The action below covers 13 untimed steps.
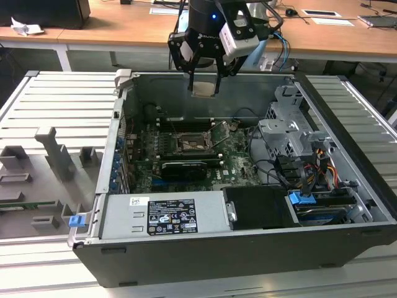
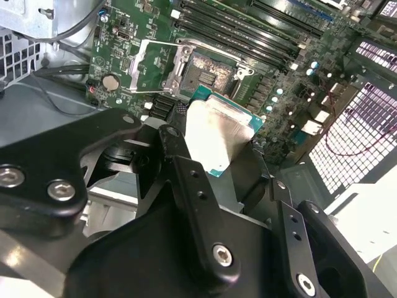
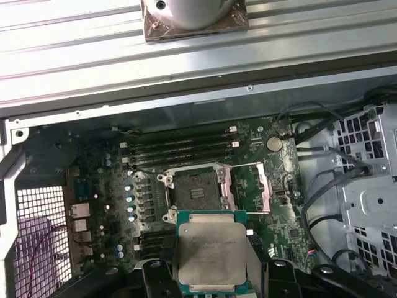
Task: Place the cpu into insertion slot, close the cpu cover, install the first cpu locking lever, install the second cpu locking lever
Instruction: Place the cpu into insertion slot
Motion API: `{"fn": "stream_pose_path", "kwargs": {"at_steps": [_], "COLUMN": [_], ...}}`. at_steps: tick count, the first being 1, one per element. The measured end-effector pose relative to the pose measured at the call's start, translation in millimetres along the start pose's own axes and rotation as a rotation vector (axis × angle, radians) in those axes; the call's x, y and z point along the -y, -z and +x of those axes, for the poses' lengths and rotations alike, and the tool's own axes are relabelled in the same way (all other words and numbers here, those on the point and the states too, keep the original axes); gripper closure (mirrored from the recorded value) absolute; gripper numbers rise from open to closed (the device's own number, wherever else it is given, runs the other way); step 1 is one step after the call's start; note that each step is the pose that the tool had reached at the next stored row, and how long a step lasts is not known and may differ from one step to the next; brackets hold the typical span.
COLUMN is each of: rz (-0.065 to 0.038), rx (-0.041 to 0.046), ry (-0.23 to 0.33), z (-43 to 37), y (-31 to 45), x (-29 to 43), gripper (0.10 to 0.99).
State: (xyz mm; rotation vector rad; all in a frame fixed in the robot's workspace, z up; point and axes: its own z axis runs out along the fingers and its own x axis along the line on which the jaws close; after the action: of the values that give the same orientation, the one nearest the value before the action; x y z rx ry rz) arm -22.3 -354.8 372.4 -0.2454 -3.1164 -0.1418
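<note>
silver-grey metal is showing on the top of the cpu [image 3: 211,251], which the gripper [image 3: 211,276] is clasping by two opposite edges. its jaws are standing no wider than the chip itself and are pressing in on it. in the second wrist view the black fingers [image 2: 186,171] are flanking the chip closely on both sides, and its green rim is peeking out past them. the exterior view is giving the height: the gripper is hanging over the open computer case [image 1: 248,248] with the chip held about level with the case's rim, well apart from the motherboard [image 1: 239,162] down inside. the insertion slot [image 3: 195,190] is lying bare on the green board, dark in the middle with a silvery rim and nothing seated in it. the cpu cover [image 3: 253,186] is swung open to one side of the slot, still joined to it at the hinge. the first wrist view is taking in the chip's flat face and the open slot together — the long black memory slots [image 3: 180,152] are running just beside the socket. the exterior view is also showing a wooden desk [image 1: 124,25] beyond the case.
</note>
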Motion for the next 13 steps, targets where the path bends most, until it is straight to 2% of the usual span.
{"fn": "stream_pose_path", "kwargs": {"at_steps": [6, 9, 13], "rz": [-0.001, -0.002, -0.002], "rx": [0.0036, 0.0072, 0.0085], "ry": [-0.041, -0.080, -0.095], "z": [0.0, 0.0, 0.0], "y": [-0.1, -0.1, -0.1], "x": [0.0, 0.0, 0.0], "gripper": [0.557, 0.557, 0.557]}}
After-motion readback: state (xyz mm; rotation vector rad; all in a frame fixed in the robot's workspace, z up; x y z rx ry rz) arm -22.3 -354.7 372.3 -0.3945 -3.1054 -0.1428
